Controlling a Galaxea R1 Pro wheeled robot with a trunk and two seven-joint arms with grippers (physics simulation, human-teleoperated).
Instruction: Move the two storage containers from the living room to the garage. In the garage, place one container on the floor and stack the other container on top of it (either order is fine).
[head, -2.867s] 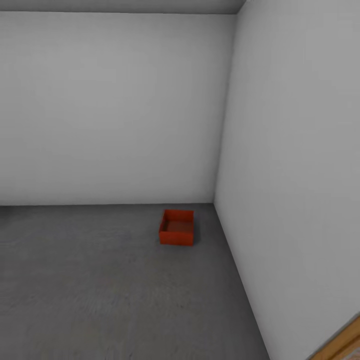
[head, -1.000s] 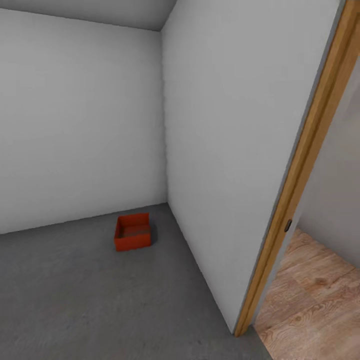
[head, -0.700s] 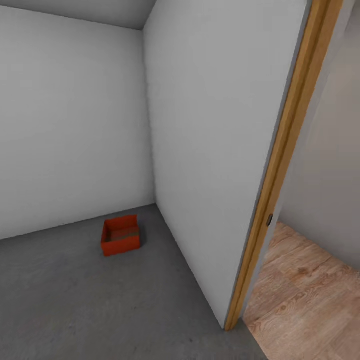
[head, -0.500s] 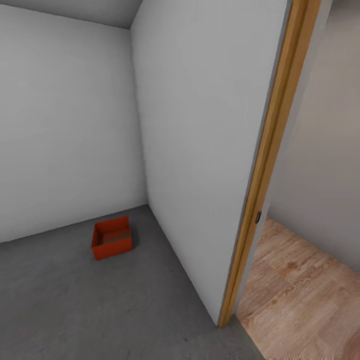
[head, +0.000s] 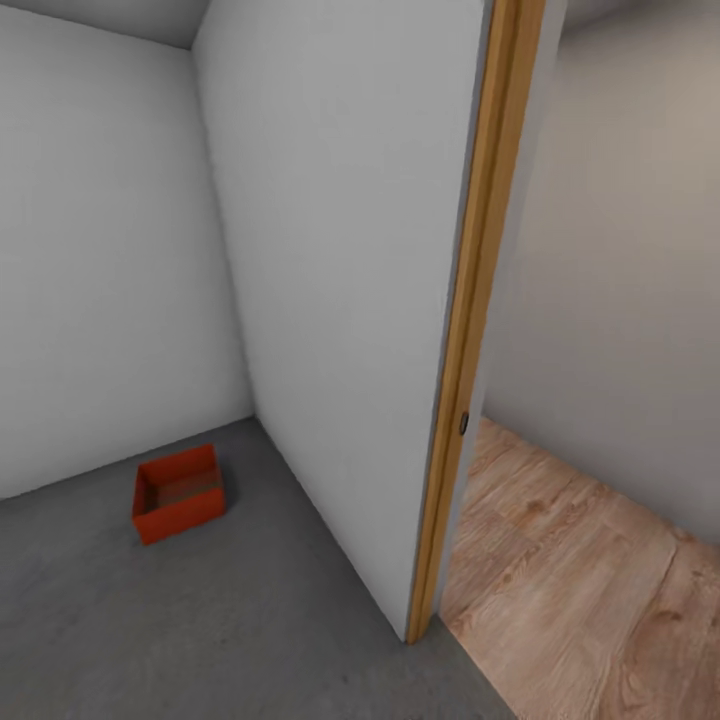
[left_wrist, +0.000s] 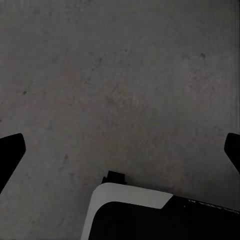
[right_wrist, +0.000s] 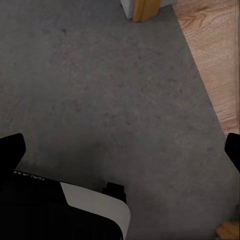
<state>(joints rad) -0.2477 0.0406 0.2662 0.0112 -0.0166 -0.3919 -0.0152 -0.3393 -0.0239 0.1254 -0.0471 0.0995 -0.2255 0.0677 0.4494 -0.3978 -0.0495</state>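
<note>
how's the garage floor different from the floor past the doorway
The garage floor is dark grey, speckled and concrete-like; the wood floor is light brown planks with visible grain. The garage floor bears an orange-red container; the visible planks are bare. They meet at the wooden door frame.

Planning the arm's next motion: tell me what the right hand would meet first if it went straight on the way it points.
Going by the right wrist view, the right hand, open and empty, points down at the bare grey concrete floor. That floor would likely be met first; the wood planks lie off to the side.
</note>
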